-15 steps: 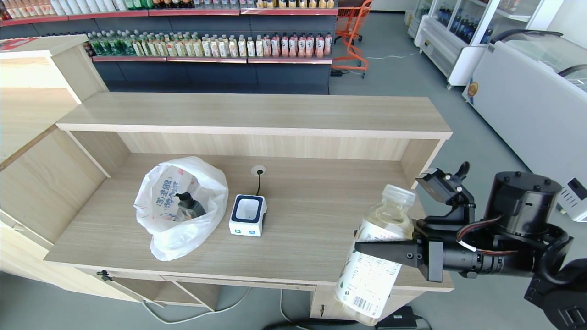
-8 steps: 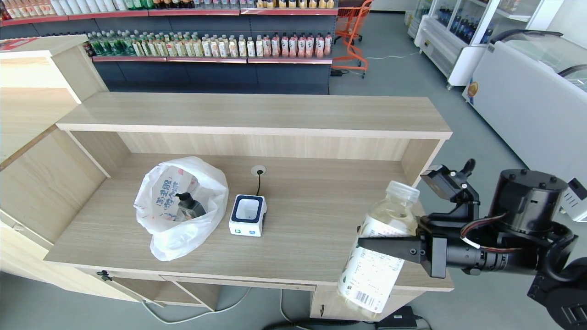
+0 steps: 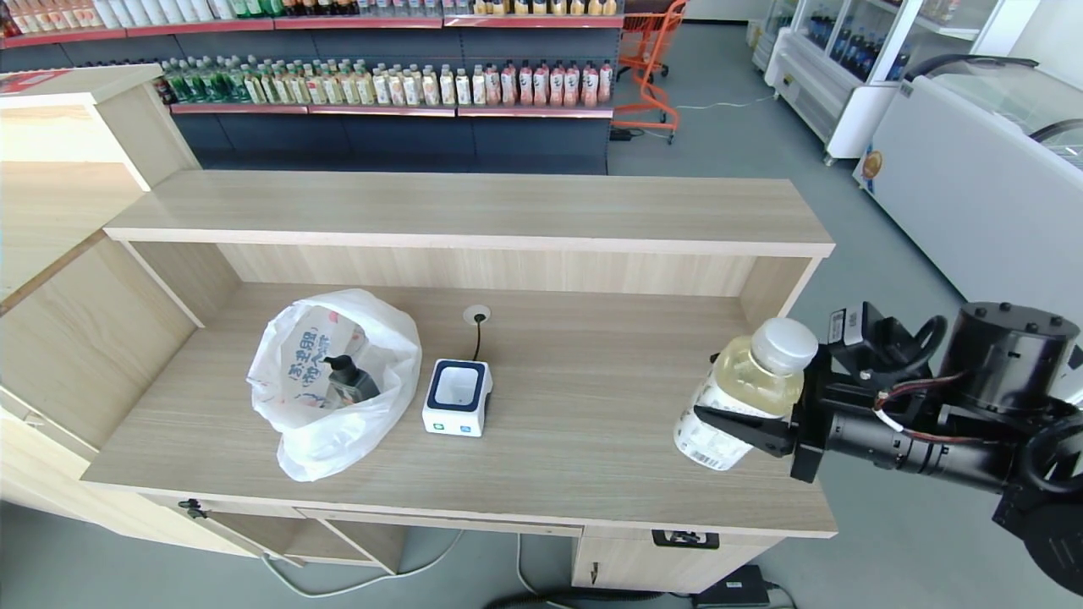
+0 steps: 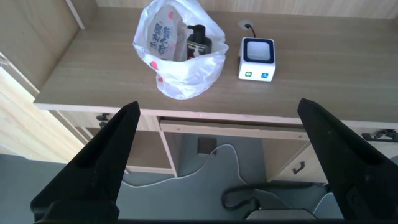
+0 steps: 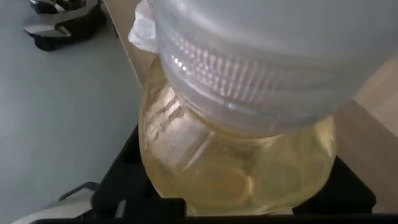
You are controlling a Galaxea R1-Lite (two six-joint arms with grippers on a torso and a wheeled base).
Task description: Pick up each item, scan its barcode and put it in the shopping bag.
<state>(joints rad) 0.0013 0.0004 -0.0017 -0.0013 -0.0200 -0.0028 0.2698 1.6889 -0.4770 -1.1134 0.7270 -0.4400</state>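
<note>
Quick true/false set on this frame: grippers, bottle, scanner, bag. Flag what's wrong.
1. The right gripper is shut on the bottle. True.
2. The bottle is held directly above the scanner. False: it is near the right end of the counter, well apart from the scanner.
3. The shopping bag holds a dark pump bottle. True.
4. The left gripper holds an item. False: it is open and empty.
</note>
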